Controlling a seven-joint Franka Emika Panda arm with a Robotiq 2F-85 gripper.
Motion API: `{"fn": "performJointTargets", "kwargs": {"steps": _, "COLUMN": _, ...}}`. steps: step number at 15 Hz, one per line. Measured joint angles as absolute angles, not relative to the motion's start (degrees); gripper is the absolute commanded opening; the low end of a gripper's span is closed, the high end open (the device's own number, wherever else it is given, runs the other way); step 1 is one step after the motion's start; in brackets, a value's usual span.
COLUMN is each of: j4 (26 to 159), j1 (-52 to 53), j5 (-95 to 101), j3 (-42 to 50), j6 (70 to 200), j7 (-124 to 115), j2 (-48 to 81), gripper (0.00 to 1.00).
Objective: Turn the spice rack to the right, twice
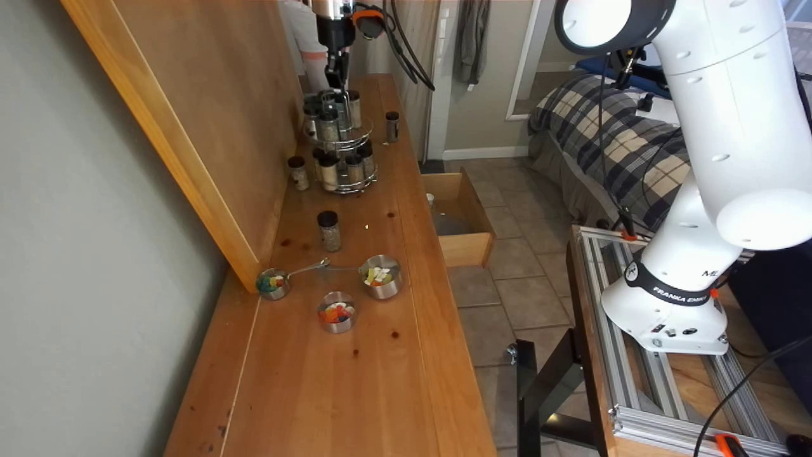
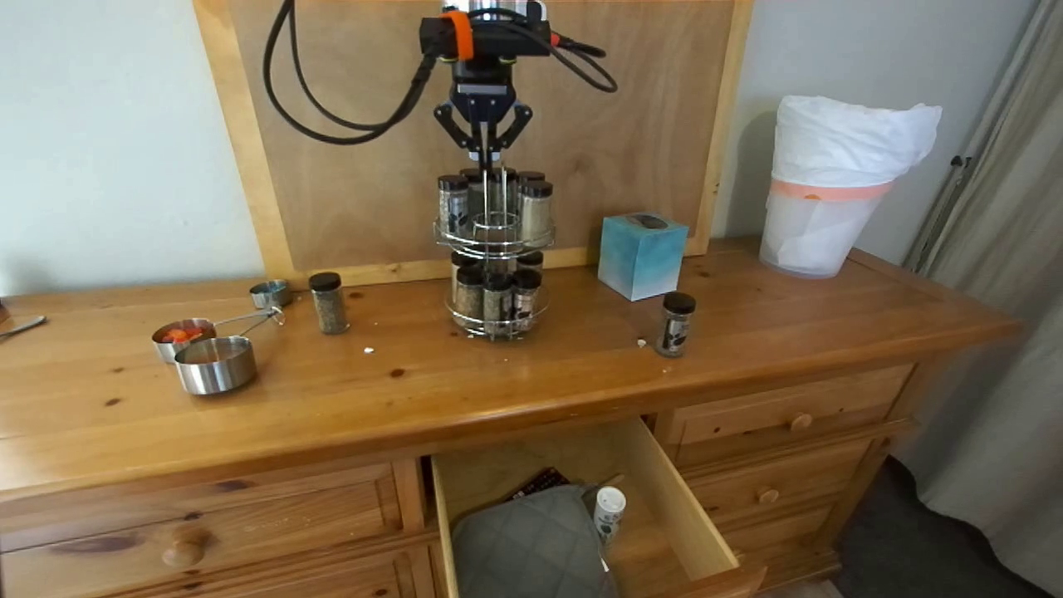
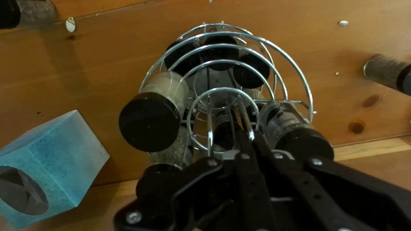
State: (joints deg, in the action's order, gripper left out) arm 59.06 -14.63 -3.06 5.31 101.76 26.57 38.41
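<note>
The spice rack stands on the wooden dresser, a two-tier round wire carousel with dark-lidded glass jars. It also shows in an exterior view and from above in the wrist view. Thin metal rods rise from its centre. My gripper points straight down over the middle of the rack. In the wrist view the gripper's fingertips are close together around one upright rod of the rack. The gripper also shows at the rack's top in an exterior view. The gripper hides part of the upper tier in the wrist view.
Loose jars stand around the rack. A blue tissue box is beside it. Metal measuring cups hold colourful bits. A wooden board stands behind. A drawer is open in front. A white bin is farther along.
</note>
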Motion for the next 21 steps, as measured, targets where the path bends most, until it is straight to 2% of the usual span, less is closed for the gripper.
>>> {"fn": "performJointTargets", "kwargs": {"steps": 18, "j4": 56.1, "j1": -14.6, "j5": -4.5, "j3": 6.7, "j6": 100.7, "j7": -9.8, "j2": 40.3, "gripper": 0.01}}
{"fn": "performJointTargets", "kwargs": {"steps": 19, "j4": 55.9, "j1": -14.5, "j5": -4.5, "j3": 6.7, "j6": 100.5, "j7": -10.8, "j2": 40.4, "gripper": 0.3}}
{"fn": "performJointTargets", "kwargs": {"steps": 20, "j4": 55.7, "j1": -14.5, "j5": -4.5, "j3": 6.7, "j6": 100.4, "j7": -11.5, "j2": 40.5, "gripper": 0.31}}
{"fn": "performJointTargets", "kwargs": {"steps": 21, "j4": 55.5, "j1": -14.5, "j5": -4.5, "j3": 6.7, "j6": 100.3, "j7": -12.0, "j2": 40.6, "gripper": 0.36}}
